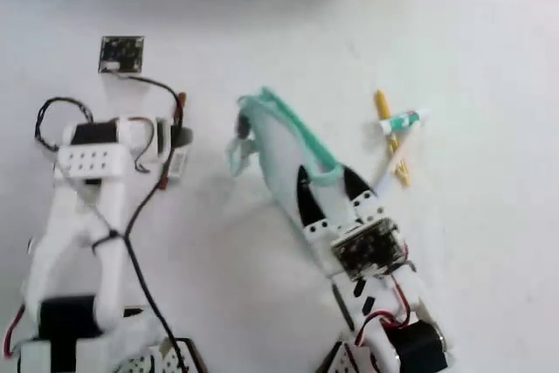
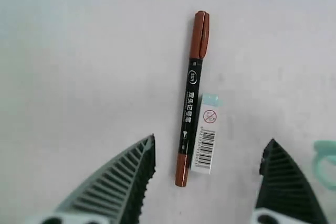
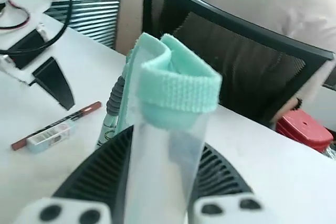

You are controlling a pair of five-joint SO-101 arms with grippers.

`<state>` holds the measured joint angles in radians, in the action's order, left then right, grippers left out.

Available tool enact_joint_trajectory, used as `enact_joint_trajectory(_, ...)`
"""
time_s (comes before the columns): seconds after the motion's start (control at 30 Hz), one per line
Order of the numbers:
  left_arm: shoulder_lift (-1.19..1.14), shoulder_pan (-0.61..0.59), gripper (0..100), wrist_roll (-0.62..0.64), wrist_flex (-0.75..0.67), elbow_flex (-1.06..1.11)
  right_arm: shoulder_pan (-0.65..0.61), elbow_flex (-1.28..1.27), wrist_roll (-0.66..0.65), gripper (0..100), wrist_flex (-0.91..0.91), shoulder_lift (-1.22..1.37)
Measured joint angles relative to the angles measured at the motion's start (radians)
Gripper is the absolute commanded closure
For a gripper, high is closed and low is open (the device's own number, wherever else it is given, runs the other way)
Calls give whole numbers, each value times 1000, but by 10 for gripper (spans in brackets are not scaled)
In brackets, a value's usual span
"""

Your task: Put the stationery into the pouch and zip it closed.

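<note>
— Tools first, nearest the arm bases: how do they stand?
— The right tool (image 1: 330, 189) is clamped on the pouch (image 1: 278, 141), with one black finger on each side of its clear wall. The pouch has mint-green trim and stretches away from the tool toward 11 o'clock. In the right wrist view its green strap end stands up between the jaws.
— And the other?
— The left tool (image 2: 212, 142) hangs spread wide above the counter (image 2: 79, 51), holding nothing. Under the gap between its jaws lie a black marker (image 2: 191, 98) with reddish-brown ends and a white eraser (image 2: 206, 137), flat and touching side by side.
— Where is that from the pouch?
— At about 9 o'clock, apart from it.
— Is anything in the pouch?
— A grey-gripped pen (image 3: 112, 103) shows at its edge; I cannot tell whether it is inside.
— Other stationery?
— At 3 o'clock of the pouch lies a yellow pen (image 1: 385, 111). A white-and-green tube (image 1: 403, 121) lies across it, and a pale pen (image 1: 390, 168) crosses its near end.
— Farthest?
— A small circuit board (image 1: 120, 52), at 11 o'clock of the left tool.
</note>
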<state>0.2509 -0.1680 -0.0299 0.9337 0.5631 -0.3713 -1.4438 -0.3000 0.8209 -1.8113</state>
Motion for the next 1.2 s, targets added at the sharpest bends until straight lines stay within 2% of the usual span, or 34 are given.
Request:
enact_joint_trajectory(0.13,-183,0,683,-9,-51,-78,60,0,29,981,0,0)
enact_joint_trajectory(0.23,-278,0,684,-61,-58,-106,69,-14,31,981,-44,0)
enact_joint_trajectory(0.6,-399,44,753,-247,-97,-114,72,-43,31,981,-89,0)
enact_joint_trajectory(1.0,-442,77,756,-255,-100,-152,72,-43,31,981,-89,0)
enact_joint_trajectory(1.2,-442,86,823,-255,-84,-152,72,-44,31,981,-95,0)
